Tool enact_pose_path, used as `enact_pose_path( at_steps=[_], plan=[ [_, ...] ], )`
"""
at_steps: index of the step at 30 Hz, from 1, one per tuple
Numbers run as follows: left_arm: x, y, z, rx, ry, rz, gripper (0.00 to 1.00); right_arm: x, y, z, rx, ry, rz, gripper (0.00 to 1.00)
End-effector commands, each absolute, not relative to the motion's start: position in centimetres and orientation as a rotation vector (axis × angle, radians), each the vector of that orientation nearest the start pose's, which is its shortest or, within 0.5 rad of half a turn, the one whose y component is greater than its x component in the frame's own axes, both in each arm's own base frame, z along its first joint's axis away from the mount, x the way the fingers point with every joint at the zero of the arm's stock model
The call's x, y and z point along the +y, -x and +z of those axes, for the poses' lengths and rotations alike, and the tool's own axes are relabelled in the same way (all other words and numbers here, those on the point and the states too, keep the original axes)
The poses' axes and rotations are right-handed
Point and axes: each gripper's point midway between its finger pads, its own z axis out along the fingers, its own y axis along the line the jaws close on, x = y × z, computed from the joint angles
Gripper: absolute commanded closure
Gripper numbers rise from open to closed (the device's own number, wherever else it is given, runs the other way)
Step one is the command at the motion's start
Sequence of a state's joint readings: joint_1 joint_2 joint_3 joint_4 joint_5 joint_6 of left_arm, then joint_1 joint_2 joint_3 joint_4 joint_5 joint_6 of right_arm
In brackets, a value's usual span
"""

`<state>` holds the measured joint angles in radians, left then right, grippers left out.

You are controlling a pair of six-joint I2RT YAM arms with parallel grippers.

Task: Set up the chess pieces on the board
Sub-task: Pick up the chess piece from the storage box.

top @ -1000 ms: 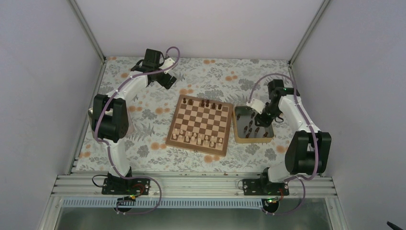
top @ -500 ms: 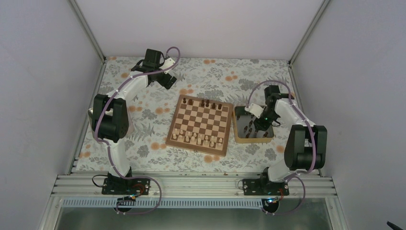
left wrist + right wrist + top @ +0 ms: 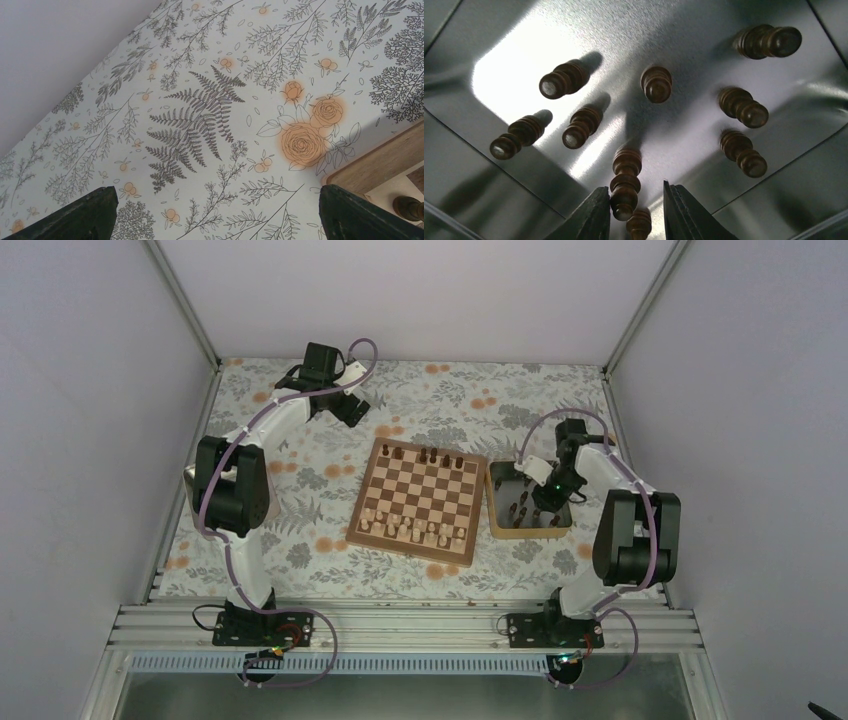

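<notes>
Dark brown wooden chess pieces (image 3: 656, 84) stand mostly in the tan-rimmed metal tray (image 3: 724, 30) beside the chequered wooden board (image 3: 425, 490). The right gripper (image 3: 634, 190), fingers unclenched astride one piece (image 3: 625, 172), is best centred before closing, then lifted straight clear of neighbours, while the left gripper (image 3: 216, 192) is held spread and empty.

The chequered board (image 3: 420, 498) lies flat. Dark chess pieces (image 3: 430, 455) stand along its 12 o'clock edge; others sit in the tray (image 3: 492, 508) at 3 o'clock.

- Left arm (image 3: 275, 420) and right arm (image 3: 625, 475): white links, black joint housings.
- Lilac cables (image 3: 372, 355) run along each.
- Right gripper (image 3: 635, 187): dark, wedge-shaped fingers (image 3: 591, 215).
</notes>
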<state>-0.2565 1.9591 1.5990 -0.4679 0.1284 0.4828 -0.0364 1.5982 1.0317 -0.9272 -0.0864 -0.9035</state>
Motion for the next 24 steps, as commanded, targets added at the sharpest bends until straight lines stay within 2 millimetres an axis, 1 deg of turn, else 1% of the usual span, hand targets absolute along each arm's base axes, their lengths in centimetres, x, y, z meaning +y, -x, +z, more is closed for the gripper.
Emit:
enact_pose_path(
  at_steps=[1, 6, 9, 12, 14, 16, 19, 20, 21, 22, 24],
  plan=[
    [-16.4, -51.2, 14.4, 2.209, -0.940, -0.071, 0.00, -0.3, -28.2, 4.7, 2.783, 1.243, 0.070, 0.72],
    [-16.4, -51.2, 14.4, 2.209, -0.942, -0.074, 0.00, -0.1, -27.9, 4.3, 2.800, 1.246, 0.097, 0.79],
    [-16.5, -51.1, 14.3, 2.209, -0.944, -0.076, 0.00, 0.0, -28.0, 4.4, 2.801, 1.247, 0.110, 0.84],
    [-16.5, -51.1, 14.3, 2.209, -0.946, -0.076, 0.00, 0.1, -28.3, 5.0, 2.790, 1.246, 0.110, 0.90],
    [-16.5, -51.0, 14.2, 2.210, -0.947, -0.077, 0.00, 0.1, -28.7, 5.8, 2.776, 1.244, 0.100, 0.92],
    [-16.5, -51.1, 14.3, 2.207, -0.945, -0.076, 0.00, 0.2, -29.4, 7.2, 2.749, 1.243, 0.097, 0.92],
    [-16.5, -51.1, 14.6, 2.202, -0.944, -0.075, 0.00, 1.0, -30.8, 10.0, 2.689, 1.264, 0.085, 0.93],
    [-16.6, -51.1, 14.7, 2.199, -0.945, -0.077, 0.00, 1.4, -31.9, 11.5, 2.649, 1.274, 0.063, 0.93],
    [-16.6, -51.2, 14.8, 2.198, -0.944, -0.076, 0.00, 1.8, -32.5, 12.6, 2.620, 1.289, 0.053, 0.93],
    [-16.6, -51.1, 14.8, 2.200, -0.944, -0.078, 0.00, 2.5, -33.2, 13.3, 2.600, 1.313, 0.055, 0.93],
    [-16.6, -51.2, 15.2, 2.195, -0.943, -0.079, 0.00, 4.0, -34.7, 15.4, 2.535, 1.360, 0.044, 0.93]
  ],
)
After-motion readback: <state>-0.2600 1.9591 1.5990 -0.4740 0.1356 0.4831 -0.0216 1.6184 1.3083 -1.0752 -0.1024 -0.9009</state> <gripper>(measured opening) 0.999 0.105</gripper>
